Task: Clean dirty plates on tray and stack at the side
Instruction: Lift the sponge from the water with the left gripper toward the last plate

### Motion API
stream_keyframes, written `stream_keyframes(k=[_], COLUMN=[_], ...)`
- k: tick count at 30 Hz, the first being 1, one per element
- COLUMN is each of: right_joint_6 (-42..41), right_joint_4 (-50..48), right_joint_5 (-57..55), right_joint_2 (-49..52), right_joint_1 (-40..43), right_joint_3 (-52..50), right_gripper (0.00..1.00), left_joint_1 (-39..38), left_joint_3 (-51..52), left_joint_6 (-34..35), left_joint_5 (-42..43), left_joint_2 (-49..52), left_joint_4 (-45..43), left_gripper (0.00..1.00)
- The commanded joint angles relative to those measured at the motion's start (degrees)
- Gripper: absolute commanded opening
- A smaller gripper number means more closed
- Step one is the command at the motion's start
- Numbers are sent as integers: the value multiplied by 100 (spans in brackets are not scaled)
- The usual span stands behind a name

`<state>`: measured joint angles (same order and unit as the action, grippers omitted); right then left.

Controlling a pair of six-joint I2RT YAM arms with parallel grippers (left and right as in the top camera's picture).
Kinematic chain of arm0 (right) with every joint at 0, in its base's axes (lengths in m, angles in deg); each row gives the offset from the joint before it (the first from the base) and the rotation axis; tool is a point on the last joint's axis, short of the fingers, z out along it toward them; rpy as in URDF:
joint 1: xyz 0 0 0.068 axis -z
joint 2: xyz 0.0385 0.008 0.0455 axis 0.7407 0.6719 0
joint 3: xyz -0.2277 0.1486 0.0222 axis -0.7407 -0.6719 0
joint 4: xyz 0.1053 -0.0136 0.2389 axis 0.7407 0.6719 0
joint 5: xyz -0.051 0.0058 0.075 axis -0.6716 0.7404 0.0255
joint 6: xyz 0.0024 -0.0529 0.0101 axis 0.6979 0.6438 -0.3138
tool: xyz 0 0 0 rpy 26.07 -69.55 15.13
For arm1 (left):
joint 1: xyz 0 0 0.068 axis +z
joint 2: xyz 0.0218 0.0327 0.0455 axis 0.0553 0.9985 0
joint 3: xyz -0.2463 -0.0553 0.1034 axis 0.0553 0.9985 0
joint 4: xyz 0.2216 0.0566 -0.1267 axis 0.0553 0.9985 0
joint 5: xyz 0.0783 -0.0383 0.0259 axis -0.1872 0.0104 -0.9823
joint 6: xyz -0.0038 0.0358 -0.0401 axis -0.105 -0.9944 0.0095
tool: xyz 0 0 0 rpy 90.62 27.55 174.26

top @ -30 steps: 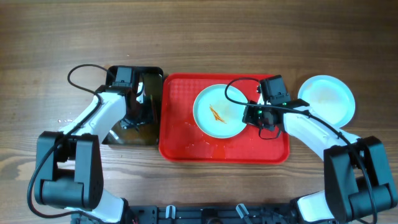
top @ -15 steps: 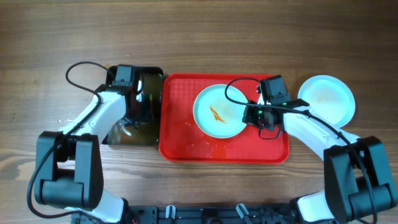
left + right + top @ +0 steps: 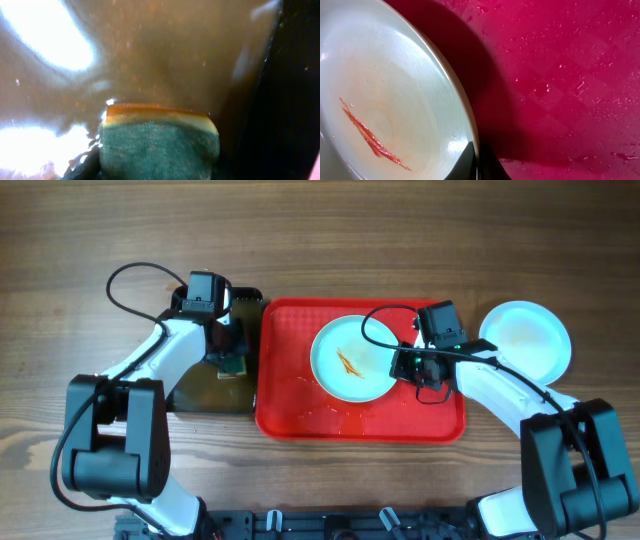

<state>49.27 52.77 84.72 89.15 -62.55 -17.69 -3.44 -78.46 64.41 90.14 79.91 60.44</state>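
A white plate (image 3: 350, 358) with an orange sauce smear lies on the red tray (image 3: 300, 405). My right gripper (image 3: 407, 366) is shut on its right rim. In the right wrist view the fingertips (image 3: 476, 162) pinch the rim of the plate (image 3: 385, 100), which casts a shadow on the tray (image 3: 560, 75). My left gripper (image 3: 230, 358) is closing on a green sponge (image 3: 234, 366) over the black tray (image 3: 205, 395). In the left wrist view the sponge (image 3: 160, 147) fills the jaws. A clean-looking white plate (image 3: 524, 340) sits on the table to the right of the red tray.
The black tray holds brownish water (image 3: 150, 55) that reflects the lights. Water drops lie on the red tray's base (image 3: 330, 415). Cables loop over both arms. The wooden table (image 3: 330, 240) stretches behind the trays.
My left arm has moved level toward the black tray's far side. The right arm and plate have not moved.
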Motion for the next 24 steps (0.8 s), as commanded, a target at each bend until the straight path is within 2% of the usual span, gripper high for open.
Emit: stream_keyframes(k=[1, 5, 6, 7, 10, 13, 15, 17, 18, 19, 21, 24], right_joint_6=[-4, -2, -2, -4, -2, -2, -2, 0, -2, -4, -2, -2], right_joint_4=[31, 33, 31, 28, 26, 26, 28, 28, 28, 28, 28, 28], right_joint_5=[-94, -94, -96, -96, -96, -96, -96, -94, -94, -94, -96, -96], right_joint_2=[129, 129, 129, 129, 129, 129, 129, 129, 129, 129, 129, 129], right_joint_1=[-28, -28, -28, -28, -28, -28, -28, -28, -28, -28, -28, -28], right_joint_3=[-57, -57, -57, -57, -57, -57, -57, -57, -57, -57, -57, -57], right_gripper=[6, 6, 6, 6, 6, 5, 6, 5, 6, 6, 6, 6], left_joint_1=[35, 35, 35, 35, 35, 35, 35, 35, 35, 35, 35, 35], left_joint_3=[50, 26, 24, 24, 28, 35, 39, 39, 39, 37, 37, 39], left_joint_6=[-37, -317, -339, -337, -332, -334, -334, -334, -334, -334, -334, -334], left_joint_5=[94, 94, 74, 76, 321, 378, 378, 376, 374, 376, 376, 374], left_joint_2=[116, 9, -72, -122, -140, -140, -140, -140, -140, -140, -140, -140], left_joint_4=[-203, -308, -216, -98, 579, 883, 872, 789, 675, 551, 313, 238], left_gripper=[8, 4, 10, 49, 57, 57, 43, 21, 18, 20, 35, 43])
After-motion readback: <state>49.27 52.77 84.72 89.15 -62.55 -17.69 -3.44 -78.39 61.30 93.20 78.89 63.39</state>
